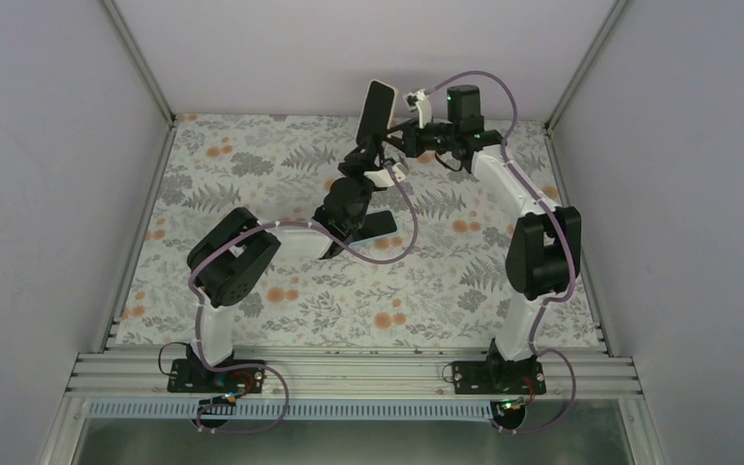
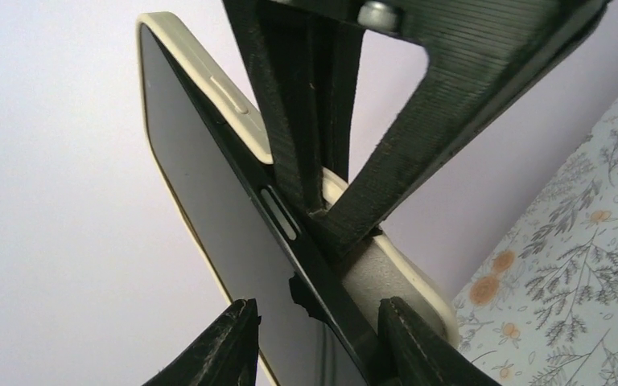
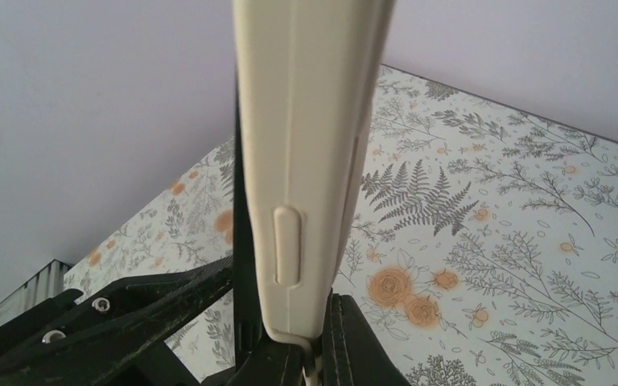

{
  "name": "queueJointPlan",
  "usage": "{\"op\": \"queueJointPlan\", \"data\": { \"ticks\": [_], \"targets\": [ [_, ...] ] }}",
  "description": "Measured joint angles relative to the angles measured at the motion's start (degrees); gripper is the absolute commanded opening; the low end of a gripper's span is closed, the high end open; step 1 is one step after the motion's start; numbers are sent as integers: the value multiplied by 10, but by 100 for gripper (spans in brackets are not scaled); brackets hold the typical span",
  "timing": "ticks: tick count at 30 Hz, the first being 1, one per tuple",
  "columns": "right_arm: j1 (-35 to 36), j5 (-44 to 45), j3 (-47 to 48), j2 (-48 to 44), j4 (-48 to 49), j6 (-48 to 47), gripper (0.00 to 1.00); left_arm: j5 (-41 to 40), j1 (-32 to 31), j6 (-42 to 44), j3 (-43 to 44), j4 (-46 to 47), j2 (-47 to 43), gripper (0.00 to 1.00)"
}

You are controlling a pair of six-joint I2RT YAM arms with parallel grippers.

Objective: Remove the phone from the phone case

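phone (image 2: 209,217) in cream case (image 3: 306,161) upright, left claw (image 2: 318,338) closing on it; right claw (image 3: 298,350) pinches case edge.

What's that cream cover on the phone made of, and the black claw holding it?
The phone case looks like soft matte rubber or silicone: smooth, no glare, moulded button bumps. The fingers of the right gripper look like hard black plastic, with fine ridged lines, possibly 3D-printed.

Dark phone (image 2: 201,209) upright in cream case (image 3: 306,121)
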Motion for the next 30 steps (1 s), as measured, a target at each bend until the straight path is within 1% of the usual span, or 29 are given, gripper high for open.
{"op": "queueJointPlan", "data": {
  "ticks": [2, 5, 7, 12, 19, 23, 26, 28, 30],
  "targets": [
    [2, 4, -2, 0, 5, -2, 3, -3, 0, 9, 0, 13, 6, 33],
    [5, 4, -3, 0, 13, -3, 3, -5, 2, 18, 0, 20, 8, 32],
    [7, 7, -3, -1, 19, -4, 3, -7, 3, 23, 0, 25, 8, 28],
    [10, 11, -3, -4, 27, -6, 3, -9, 6, 37, 1, 46, 14, 24],
    [10, 11, -4, -9, 28, -6, 3, -9, 9, 54, 1, 61, 14, 21],
    [13, 11, -4, -12, 28, -6, 3, -12, 14, 68, 1, 76, 14, 16],
    [16, 11, -4, -13, 29, -4, 3, -15, 18, 73, 1, 83, 14, 14],
    [17, 12, -4, -13, 29, -3, 2, -20, 19, 73, 1, 85, 14, 11],
    [17, 11, -4, -13, 29, -1, 2, -20, 19, 71, 1, 87, 14, 4]
  ]
}}
